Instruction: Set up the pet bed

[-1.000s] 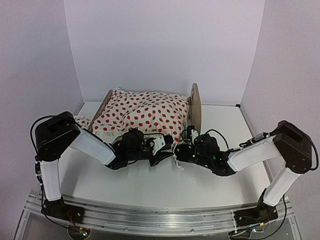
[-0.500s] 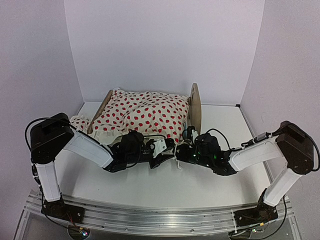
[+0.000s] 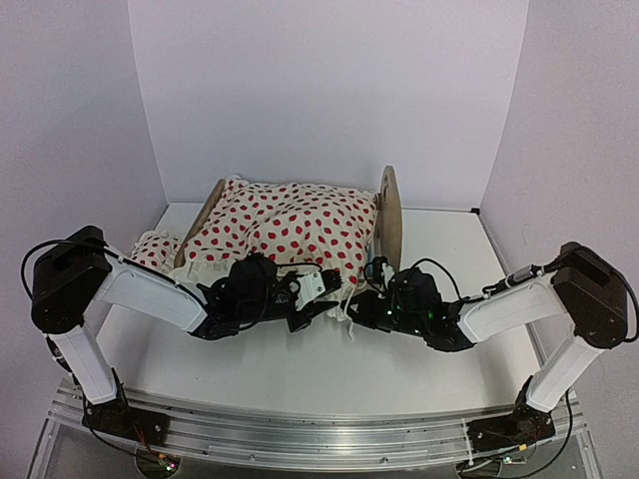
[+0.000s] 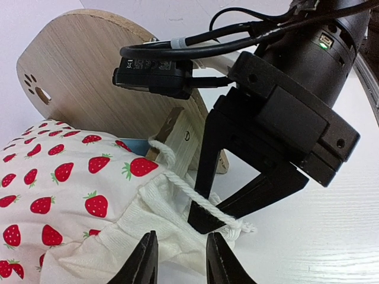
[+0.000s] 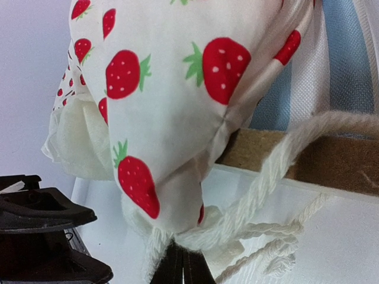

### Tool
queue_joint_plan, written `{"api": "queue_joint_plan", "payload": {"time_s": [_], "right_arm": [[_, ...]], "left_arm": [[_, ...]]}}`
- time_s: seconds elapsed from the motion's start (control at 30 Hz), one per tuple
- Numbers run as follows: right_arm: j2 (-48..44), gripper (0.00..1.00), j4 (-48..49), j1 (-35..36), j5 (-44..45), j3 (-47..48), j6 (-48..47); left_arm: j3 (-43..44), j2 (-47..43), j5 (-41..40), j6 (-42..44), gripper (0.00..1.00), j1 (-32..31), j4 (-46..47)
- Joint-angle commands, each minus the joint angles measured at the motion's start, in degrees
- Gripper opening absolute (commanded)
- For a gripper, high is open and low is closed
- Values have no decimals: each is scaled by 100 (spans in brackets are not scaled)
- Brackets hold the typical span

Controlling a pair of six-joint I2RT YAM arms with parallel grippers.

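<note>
A small light-wood pet bed (image 3: 389, 213) stands at the far middle of a white table (image 3: 454, 244), its rounded headboard on the right and its lower footboard on the left. A white ruffled blanket (image 3: 285, 228) printed with red strawberries covers it from end to end. Both arms reach in low across the table and meet at the bed's near side, just in front of the corner below the headboard. The right tool (image 4: 202, 221) is closed, pinching the blanket's white corner where a twisted white cord (image 4: 177, 176) runs to the bed's wooden post. The left tool (image 4: 180, 253) faces it from the left, jaws apart, with the ruffled hem showing between its fingers; whether they touch the cloth cannot be told. In the right wrist view, the bed's blue-and-white striped mattress (image 5: 340, 65) shows behind the hanging blanket corner.
</note>
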Motion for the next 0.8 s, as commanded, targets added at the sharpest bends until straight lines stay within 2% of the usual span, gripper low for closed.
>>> {"api": "queue_joint_plan", "payload": {"time_s": [0.0,0.07,0.23,0.53,0.77], "right_arm": [[-34,0,78,34,-228,82,58],[-49,0,86,32,-269,51,82],[-84,0,86,33,-504,78,110],[-137,0,81,37,-508,61,88],[-190,0,86,35,-469,29,64]], "left_arm": [[-59,-350,-86,-234,28,-23,-495],[-90,-420,42,-266,27,-23,-602],[-189,-367,776,-305,17,-70,-628],[-326,225,248,1148,31,-186,608],[-128,475,-5,1277,32,-169,738]]}}
